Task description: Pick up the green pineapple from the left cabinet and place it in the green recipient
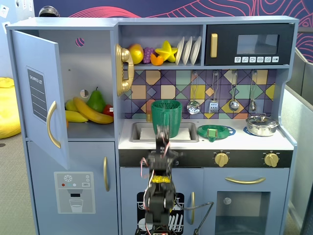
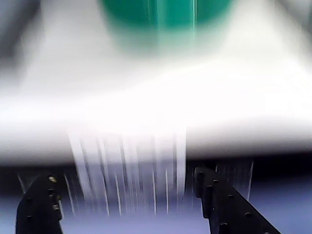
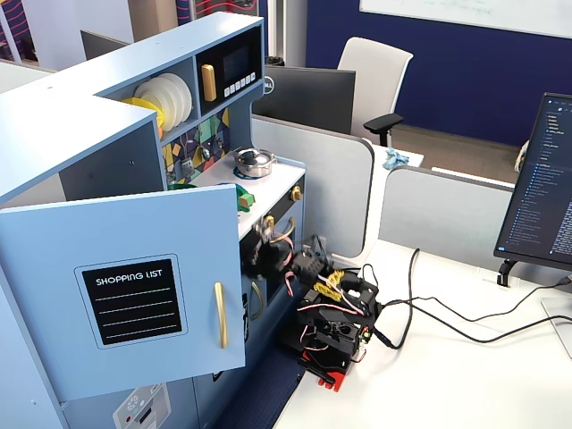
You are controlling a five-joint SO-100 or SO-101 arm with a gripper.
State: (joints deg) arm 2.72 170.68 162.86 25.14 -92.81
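The left cabinet stands with its door swung open; the door also shows in another fixed view. Inside lie bananas, a dark green pear and a small yellow-green fruit that I cannot tell to be the green pineapple. The green recipient, a tall ribbed cup, stands at the sink; it is a blur at the top of the wrist view. My gripper is at the counter's front edge below the cup, open and empty in the wrist view.
A flat green dish with a small bright green piece in it lies on the counter right of the sink. A steel pot stands further right. Utensils hang on the back wall. The wrist view is motion-blurred.
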